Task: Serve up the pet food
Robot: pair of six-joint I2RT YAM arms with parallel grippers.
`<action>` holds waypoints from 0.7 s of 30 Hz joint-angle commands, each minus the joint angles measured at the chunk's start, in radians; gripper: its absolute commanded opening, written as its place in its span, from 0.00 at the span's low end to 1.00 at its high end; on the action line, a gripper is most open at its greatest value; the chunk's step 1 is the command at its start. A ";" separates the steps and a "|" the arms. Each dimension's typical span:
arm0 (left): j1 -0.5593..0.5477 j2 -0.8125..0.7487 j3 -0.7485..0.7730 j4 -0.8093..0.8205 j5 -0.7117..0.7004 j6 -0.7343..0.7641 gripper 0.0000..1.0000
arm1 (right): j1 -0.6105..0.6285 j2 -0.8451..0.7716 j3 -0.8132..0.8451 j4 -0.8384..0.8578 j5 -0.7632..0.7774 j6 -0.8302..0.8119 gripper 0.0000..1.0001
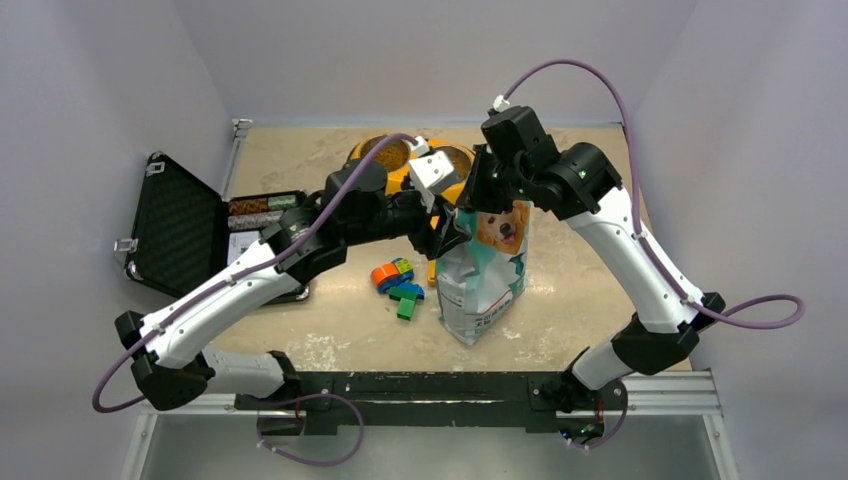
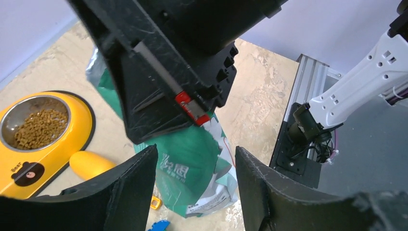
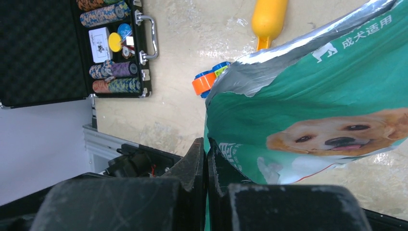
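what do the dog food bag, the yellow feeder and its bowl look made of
Dog food bag: glossy printed plastic film, apparently foil-lined, going by the silvery, crinkled open edge. Feeder: smooth yellow moulded plastic, likely. Bowl: probably stainless steel, from its grey reflective wall.

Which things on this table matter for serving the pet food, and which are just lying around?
For the job: dog food bag, kibble, yellow double bowl, yellow scoop.
Lying about: toy blocks, open poker chip case.
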 commanded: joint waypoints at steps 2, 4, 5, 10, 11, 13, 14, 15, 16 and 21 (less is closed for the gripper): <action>-0.024 0.049 0.054 0.081 0.052 0.067 0.58 | -0.003 -0.071 0.047 0.167 0.027 0.076 0.00; -0.037 0.060 0.057 0.077 0.043 0.083 0.52 | -0.003 -0.082 0.039 0.198 0.002 0.052 0.00; -0.042 0.066 0.059 0.077 0.024 0.090 0.48 | -0.002 -0.084 0.038 0.209 -0.005 0.049 0.00; -0.053 0.079 0.054 0.100 -0.092 0.090 0.25 | -0.001 -0.090 0.042 0.177 -0.029 0.041 0.01; -0.053 0.078 0.048 0.109 -0.117 0.093 0.16 | -0.001 -0.097 0.035 0.176 -0.031 0.034 0.03; -0.053 0.074 0.044 0.117 -0.136 0.099 0.00 | -0.003 -0.113 0.027 0.172 -0.036 -0.004 0.16; -0.053 0.070 0.044 0.119 -0.125 0.104 0.00 | -0.004 -0.120 0.033 0.165 -0.032 -0.034 0.27; -0.053 0.063 0.042 0.123 -0.118 0.105 0.00 | -0.008 -0.125 0.049 0.148 -0.020 -0.063 0.40; -0.053 0.055 0.037 0.129 -0.110 0.105 0.00 | -0.008 -0.129 0.071 0.126 0.006 -0.084 0.51; -0.053 -0.001 0.019 0.143 -0.067 0.118 0.00 | -0.032 -0.193 0.075 0.069 0.157 -0.136 0.69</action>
